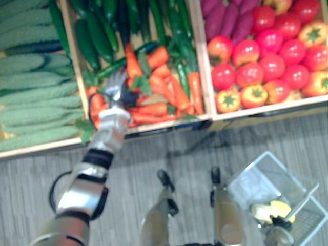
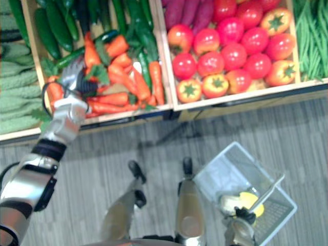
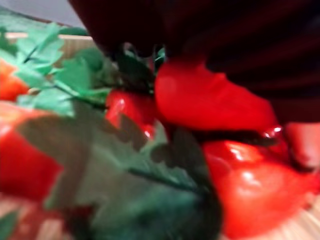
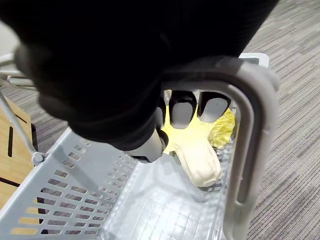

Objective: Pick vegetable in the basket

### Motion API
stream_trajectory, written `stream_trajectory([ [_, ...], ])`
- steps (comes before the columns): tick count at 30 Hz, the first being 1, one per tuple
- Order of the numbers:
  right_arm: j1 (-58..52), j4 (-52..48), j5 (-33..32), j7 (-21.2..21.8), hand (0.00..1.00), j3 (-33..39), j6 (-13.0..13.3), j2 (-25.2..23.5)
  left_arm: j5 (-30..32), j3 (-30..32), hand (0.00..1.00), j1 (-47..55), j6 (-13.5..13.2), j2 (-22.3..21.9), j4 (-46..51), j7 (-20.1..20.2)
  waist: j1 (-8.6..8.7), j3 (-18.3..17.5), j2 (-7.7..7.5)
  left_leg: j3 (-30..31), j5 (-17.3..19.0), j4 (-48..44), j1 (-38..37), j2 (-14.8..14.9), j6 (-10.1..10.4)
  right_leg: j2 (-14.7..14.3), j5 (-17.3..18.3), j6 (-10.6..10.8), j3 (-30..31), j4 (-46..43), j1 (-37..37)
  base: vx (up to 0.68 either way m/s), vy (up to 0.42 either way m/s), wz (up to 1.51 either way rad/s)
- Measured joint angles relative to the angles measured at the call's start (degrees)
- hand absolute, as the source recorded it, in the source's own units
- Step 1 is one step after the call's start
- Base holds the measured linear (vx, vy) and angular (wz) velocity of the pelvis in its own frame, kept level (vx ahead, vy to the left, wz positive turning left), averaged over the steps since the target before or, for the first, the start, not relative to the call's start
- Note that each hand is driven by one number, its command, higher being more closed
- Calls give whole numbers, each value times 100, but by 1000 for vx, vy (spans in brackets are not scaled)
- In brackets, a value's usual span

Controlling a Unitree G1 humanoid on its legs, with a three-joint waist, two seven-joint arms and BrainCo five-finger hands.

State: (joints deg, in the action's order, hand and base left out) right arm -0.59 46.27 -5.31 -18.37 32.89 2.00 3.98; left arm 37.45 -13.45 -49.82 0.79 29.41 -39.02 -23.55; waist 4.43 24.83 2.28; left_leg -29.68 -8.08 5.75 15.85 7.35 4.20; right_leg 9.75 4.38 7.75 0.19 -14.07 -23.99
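Left hand (image 1: 117, 92) among stiff, slick-looking carrots (image 1: 169, 89), grip unreadable; likely best taken mid-body, not leafy top (image 3: 65, 80); right hand (image 4: 182, 107) curled round basket handle (image 4: 247, 150).

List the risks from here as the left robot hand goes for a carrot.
1. The left robot hand is in a tangled pile of carrots and leaves. It may catch only leaves, or drag neighbouring carrots over the crate edge onto the floor.
2. The basket hangs from the right robot hand, shut on its handle, well away from the crate. A carrot carried across might slip or miss beside the pale leafy vegetable.
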Motion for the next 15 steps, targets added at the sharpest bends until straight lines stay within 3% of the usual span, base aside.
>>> stream_trajectory([
  [8,50,-283,-30,6,100,-386,10,-1,398,-27,100,-279,96,-7,5,40,3,84,-42,-332,24,-20,-130,25,-65,20,-15,24,62,15,101,86,7,-4],
  [15,-38,-541,-25,14,100,-651,31,-25,621,-317,100,210,123,-56,55,386,3,81,-39,-410,18,-21,-582,62,-63,12,-14,24,-118,22,650,109,-22,10],
])
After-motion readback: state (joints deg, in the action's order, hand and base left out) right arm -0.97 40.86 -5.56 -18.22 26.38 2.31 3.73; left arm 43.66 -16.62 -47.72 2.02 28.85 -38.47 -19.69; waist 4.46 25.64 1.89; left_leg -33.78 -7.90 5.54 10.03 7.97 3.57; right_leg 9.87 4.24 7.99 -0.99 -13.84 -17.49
